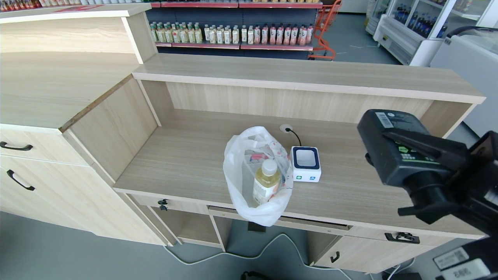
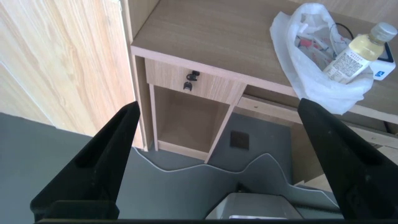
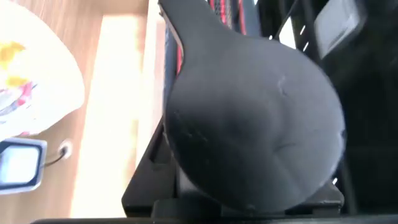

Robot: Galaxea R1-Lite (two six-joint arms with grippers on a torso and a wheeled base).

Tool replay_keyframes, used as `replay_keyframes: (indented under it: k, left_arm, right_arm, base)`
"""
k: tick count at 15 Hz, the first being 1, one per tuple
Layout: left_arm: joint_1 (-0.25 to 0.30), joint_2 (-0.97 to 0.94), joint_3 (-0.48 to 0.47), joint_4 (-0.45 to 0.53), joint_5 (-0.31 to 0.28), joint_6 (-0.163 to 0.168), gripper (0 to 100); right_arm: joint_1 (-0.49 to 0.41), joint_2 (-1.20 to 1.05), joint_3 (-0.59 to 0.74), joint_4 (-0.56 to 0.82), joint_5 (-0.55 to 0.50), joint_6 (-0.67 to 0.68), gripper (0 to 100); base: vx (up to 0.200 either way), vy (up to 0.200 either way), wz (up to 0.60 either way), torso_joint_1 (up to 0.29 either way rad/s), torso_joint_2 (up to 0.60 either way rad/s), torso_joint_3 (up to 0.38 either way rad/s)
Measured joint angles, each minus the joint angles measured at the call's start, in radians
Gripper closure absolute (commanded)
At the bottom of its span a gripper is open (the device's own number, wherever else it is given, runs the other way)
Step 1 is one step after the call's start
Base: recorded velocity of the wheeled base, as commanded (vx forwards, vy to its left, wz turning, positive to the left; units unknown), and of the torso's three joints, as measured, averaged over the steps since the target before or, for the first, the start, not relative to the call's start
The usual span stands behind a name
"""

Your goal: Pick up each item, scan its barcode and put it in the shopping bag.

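A white plastic shopping bag (image 1: 241, 186) stands open at the counter's front edge. Inside it a bottle of yellow drink (image 1: 267, 181) stands upright beside other packets. Just right of the bag sits the white barcode scanner (image 1: 306, 163) with a blue-framed window. My left gripper (image 2: 217, 162) hangs open and empty over the grey floor, in front of the counter, left of the bag (image 2: 317, 68) and bottle (image 2: 357, 53). My right gripper (image 1: 406, 153), holding a black item, hovers above the counter's right end, well right of the scanner. A black rounded shape (image 3: 255, 118) hides its tip; the bag (image 3: 31, 81) and scanner (image 3: 22, 165) lie beyond.
The wooden counter (image 1: 186, 155) has a raised back ledge and a tall cabinet (image 1: 58, 89) on the left. Below its front are a locked drawer (image 2: 191, 79), an open cubby (image 2: 186, 121) and loose cables on the floor (image 1: 233, 254). Shelves of bottles (image 1: 233, 35) stand far behind.
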Motion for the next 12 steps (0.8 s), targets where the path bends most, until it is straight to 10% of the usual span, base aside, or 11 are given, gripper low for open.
replay_keyframes:
  k: [7, 12]
  left_arm:
    - [0.0, 0.0, 0.0, 0.0, 0.0, 0.0, 0]
    - [0.0, 0.0, 0.0, 0.0, 0.0, 0.0, 0]
  right_arm:
    - [-0.722, -0.024, 0.03, 0.124, 0.13, 0.479, 100]
    - [-0.847, -0.029, 0.029, 0.191, 0.159, 0.627, 100]
  base:
    - [0.0, 0.0, 0.0, 0.0, 0.0, 0.0]
    - [0.0, 0.0, 0.48, 0.002, 0.0, 0.003]
